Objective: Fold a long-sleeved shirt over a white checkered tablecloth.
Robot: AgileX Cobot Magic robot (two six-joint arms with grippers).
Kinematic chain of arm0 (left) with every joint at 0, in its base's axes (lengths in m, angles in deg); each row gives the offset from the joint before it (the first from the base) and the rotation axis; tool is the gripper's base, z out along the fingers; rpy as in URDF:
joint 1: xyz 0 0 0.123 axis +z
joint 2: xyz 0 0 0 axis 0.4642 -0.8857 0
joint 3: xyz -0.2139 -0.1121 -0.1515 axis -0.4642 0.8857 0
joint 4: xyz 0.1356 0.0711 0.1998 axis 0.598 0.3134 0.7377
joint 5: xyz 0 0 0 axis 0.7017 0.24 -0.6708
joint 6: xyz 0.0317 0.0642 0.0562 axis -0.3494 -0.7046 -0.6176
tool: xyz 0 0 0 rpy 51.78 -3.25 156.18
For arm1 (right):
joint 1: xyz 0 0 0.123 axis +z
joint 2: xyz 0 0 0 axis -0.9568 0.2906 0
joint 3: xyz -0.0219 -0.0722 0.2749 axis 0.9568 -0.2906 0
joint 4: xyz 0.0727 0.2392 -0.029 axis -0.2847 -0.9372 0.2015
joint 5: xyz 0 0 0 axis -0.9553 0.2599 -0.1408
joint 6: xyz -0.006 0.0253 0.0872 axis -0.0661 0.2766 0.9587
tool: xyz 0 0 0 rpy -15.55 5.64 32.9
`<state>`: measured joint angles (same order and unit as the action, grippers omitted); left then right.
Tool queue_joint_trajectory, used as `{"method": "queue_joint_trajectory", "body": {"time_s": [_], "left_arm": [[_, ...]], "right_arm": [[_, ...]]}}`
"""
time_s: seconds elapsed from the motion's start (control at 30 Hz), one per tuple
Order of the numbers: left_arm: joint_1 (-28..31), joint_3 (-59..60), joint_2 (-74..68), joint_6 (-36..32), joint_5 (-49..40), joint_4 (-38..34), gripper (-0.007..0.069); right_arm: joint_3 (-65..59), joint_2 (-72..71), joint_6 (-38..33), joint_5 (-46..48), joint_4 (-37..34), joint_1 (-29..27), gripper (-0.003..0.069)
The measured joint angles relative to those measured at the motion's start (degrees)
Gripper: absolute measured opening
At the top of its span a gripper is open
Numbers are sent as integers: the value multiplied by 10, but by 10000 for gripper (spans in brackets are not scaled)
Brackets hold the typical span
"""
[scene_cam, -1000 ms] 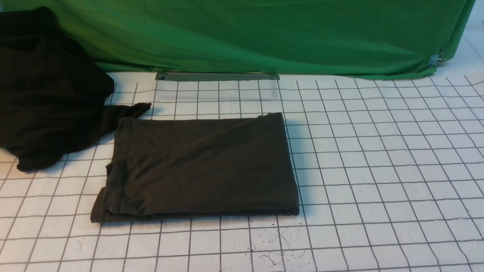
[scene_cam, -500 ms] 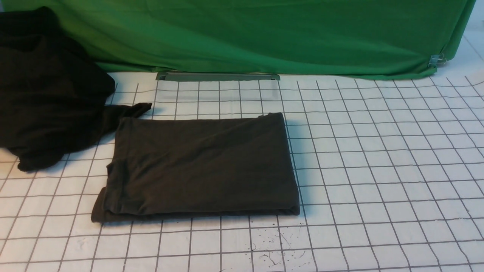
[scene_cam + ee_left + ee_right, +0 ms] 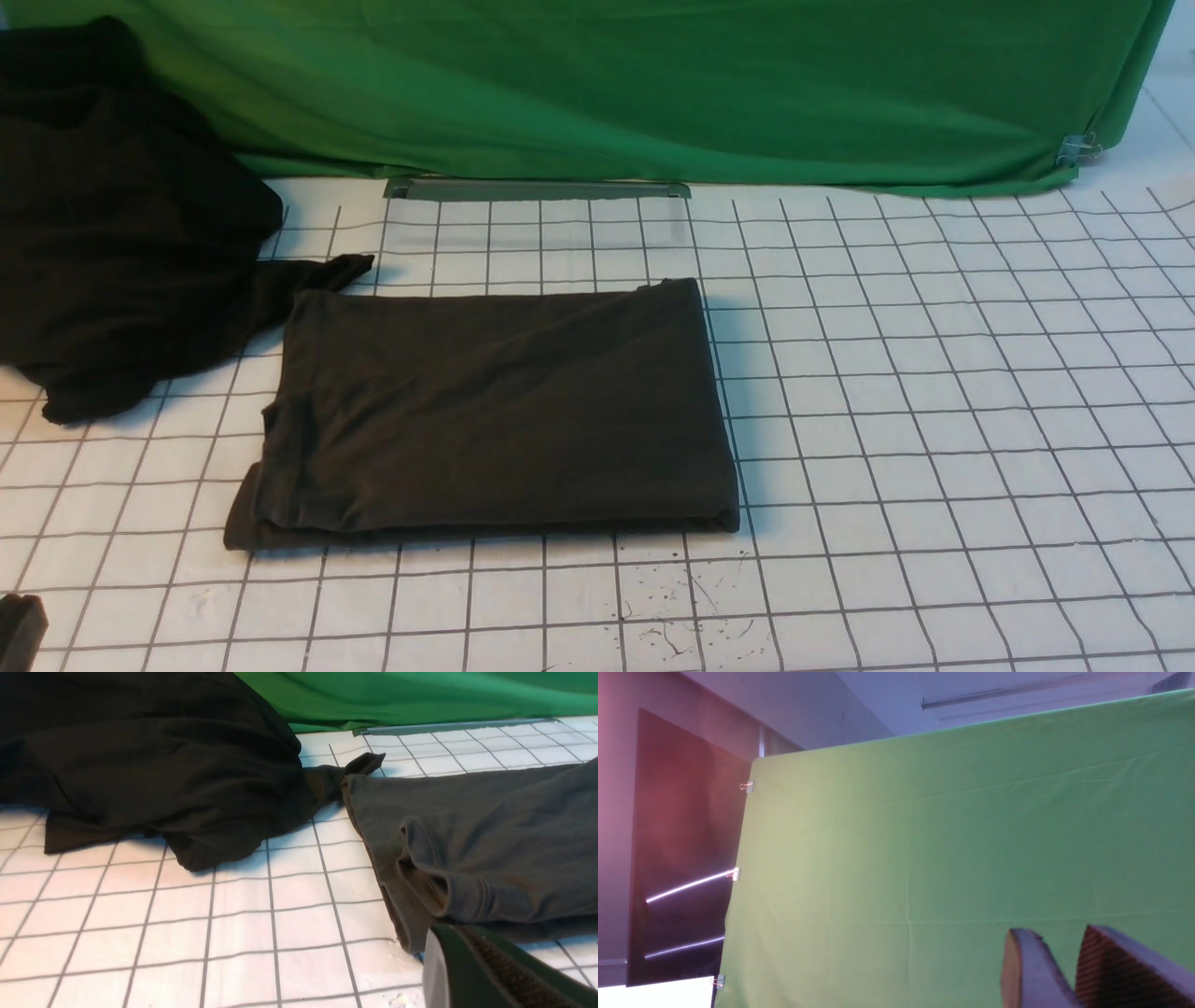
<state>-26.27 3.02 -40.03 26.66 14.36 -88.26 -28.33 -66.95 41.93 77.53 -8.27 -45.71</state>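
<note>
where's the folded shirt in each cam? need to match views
Front view: the folded long-sleeved shirt lies centre-left on the checkered tablecloth.
Left wrist view: the shirt fills the right side, its hemmed corner nearest the camera.
Right wrist view: not in it; only the backdrop and the right gripper.
Shared landmark: the green cloth.

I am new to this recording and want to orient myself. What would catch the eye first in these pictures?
First, the dark shirt, folded into a neat rectangle in the middle of the white checkered tablecloth. Next, the heap of black cloth at the far left, beside the shirt. Behind both hangs a bright green cloth, across the whole back.
</note>
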Motion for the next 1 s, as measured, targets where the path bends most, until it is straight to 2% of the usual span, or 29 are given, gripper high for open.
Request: {"method": "queue_joint_trajectory", "body": {"time_s": [1.0], "left_arm": [[0, 0, 0, -1, 4, 2, 2]], "right_arm": [[0, 0, -7, 10, 0, 0, 231]]}}
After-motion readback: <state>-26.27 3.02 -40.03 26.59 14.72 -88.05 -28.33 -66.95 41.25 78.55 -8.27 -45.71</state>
